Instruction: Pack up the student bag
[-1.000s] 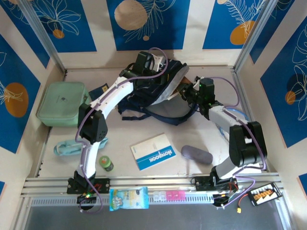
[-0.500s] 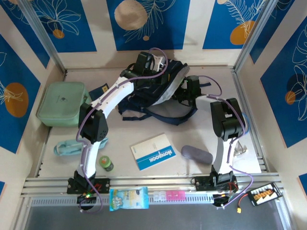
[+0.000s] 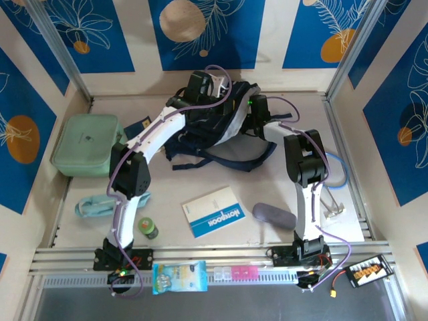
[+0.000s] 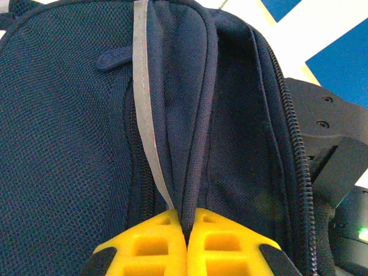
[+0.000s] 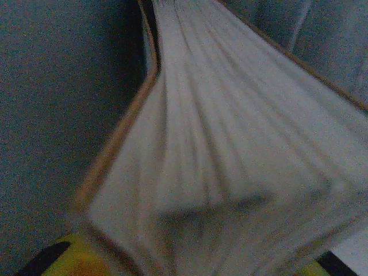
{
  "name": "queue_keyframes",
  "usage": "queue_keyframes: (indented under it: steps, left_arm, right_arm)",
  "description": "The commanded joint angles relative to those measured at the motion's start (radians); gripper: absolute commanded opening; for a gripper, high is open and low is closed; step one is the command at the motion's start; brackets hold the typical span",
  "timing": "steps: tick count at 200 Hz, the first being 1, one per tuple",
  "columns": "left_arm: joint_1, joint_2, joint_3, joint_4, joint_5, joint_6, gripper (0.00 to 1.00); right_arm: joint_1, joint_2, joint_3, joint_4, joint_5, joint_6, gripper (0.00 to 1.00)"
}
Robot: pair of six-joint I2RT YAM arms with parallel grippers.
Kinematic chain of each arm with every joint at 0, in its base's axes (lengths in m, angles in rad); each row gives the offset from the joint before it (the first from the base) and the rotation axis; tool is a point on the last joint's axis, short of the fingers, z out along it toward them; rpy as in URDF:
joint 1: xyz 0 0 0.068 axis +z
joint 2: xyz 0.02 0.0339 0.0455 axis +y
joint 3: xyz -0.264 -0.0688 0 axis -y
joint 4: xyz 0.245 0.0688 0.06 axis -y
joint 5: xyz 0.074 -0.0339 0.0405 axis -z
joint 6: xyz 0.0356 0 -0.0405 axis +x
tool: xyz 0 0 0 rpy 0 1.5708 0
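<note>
Now my right arm has swung in from the right and folded upright, bringing my right gripper to the mouth of the student bag at the far middle of the table. A book lies between its spread fingers; whether they clamp it I cannot tell. My left arm stays stretched forward, left gripper pinched tight on a bag seam.

2 arms reach forward; left gripper pinched closed; right gripper state unclear
</note>
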Motion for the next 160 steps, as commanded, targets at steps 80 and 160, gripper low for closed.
queue_keyframes:
  steps: [80, 160]
  left_arm:
    - [0.002, -0.007, 0.005, 0.105, 0.047, 0.023, 0.00]
    - [-0.023, 0.028, -0.188, 0.249, 0.031, -0.020, 0.27]
  right_arm:
    - [-0.100, -0.442, -0.376, -0.196, 0.042, -0.093, 0.68]
    - [-0.205, -1.030, -0.697, -0.418, 0.365, -0.159, 0.69]
